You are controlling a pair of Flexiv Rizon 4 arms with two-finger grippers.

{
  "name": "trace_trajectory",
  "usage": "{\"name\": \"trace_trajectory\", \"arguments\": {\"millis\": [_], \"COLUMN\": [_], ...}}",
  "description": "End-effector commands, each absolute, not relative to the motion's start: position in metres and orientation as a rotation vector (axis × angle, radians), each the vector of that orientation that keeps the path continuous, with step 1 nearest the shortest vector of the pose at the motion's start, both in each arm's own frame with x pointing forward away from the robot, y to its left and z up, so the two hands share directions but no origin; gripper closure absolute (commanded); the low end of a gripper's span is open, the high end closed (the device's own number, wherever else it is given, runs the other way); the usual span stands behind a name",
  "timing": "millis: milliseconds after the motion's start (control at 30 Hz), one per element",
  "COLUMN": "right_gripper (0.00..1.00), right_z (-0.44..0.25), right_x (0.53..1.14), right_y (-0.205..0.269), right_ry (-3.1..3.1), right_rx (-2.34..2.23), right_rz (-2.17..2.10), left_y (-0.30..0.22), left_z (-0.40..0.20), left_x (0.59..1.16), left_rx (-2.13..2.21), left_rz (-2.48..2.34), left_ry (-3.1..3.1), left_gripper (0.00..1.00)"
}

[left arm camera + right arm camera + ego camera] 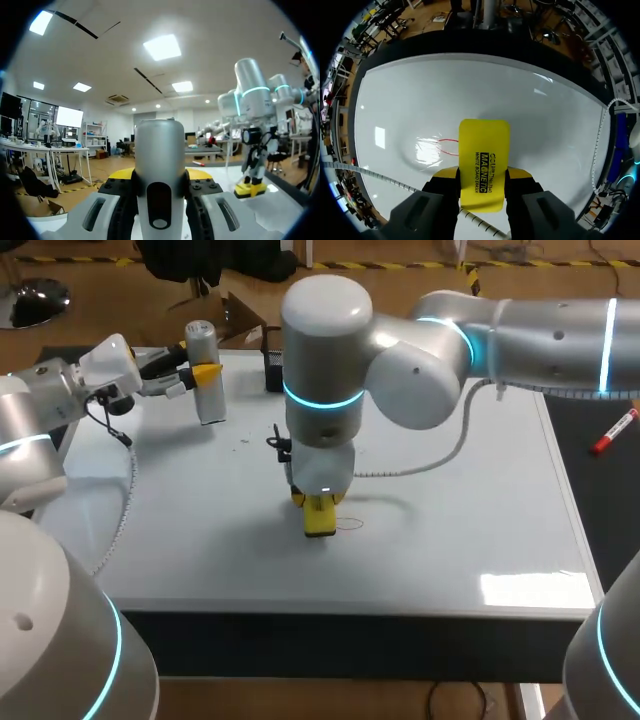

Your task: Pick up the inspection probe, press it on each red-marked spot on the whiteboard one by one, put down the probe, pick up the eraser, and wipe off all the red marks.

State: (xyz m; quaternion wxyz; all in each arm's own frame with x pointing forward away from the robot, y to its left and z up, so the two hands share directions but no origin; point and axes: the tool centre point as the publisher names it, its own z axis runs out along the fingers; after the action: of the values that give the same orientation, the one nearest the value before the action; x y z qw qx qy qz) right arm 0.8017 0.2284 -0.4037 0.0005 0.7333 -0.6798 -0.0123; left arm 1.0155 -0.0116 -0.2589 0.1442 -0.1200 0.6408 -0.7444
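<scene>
My left gripper (197, 377) hovers over the whiteboard's (430, 540) far left corner, shut on the grey cylindrical inspection probe (206, 370), which stands upright. In the left wrist view the probe (160, 165) fills the gap between the fingers. My right gripper (319, 504) points down at the middle of the board, shut on the yellow eraser (320, 519), whose lower face rests on or just above the board. A thin red loop mark (349, 523) lies right beside it. In the right wrist view the eraser (484, 165) sits between the fingers, with the red mark (448, 146) partly under its edge.
A red marker (613, 432) lies on the dark table off the board's right edge. A small black box (272, 369) stands at the board's far edge. The right arm's cable (440, 455) trails over the board's middle.
</scene>
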Motion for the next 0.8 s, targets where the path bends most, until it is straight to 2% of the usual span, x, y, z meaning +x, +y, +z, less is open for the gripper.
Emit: {"name": "trace_trajectory", "arguments": {"millis": [33, 467, 800], "right_gripper": [1.00, 1.00, 1.00], "right_z": [-0.414, -0.423, -0.433], "right_x": [0.796, 0.791, 0.787], "right_y": [0.235, 0.247, 0.237], "right_ry": [-2.140, -2.115, -2.114], "right_rx": [2.305, 2.389, 2.375], "right_rz": [-0.031, -0.058, -0.111], "left_y": [-0.012, -0.012, -0.012], "left_z": [-0.257, -0.257, -0.257], "left_x": [1.014, 1.014, 1.014], "left_rx": [-0.349, -0.349, -0.349], "left_rz": [-2.142, -2.142, -2.142], "left_ry": [1.846, 1.846, 1.846], "left_gripper": [1.00, 1.00, 1.00]}}
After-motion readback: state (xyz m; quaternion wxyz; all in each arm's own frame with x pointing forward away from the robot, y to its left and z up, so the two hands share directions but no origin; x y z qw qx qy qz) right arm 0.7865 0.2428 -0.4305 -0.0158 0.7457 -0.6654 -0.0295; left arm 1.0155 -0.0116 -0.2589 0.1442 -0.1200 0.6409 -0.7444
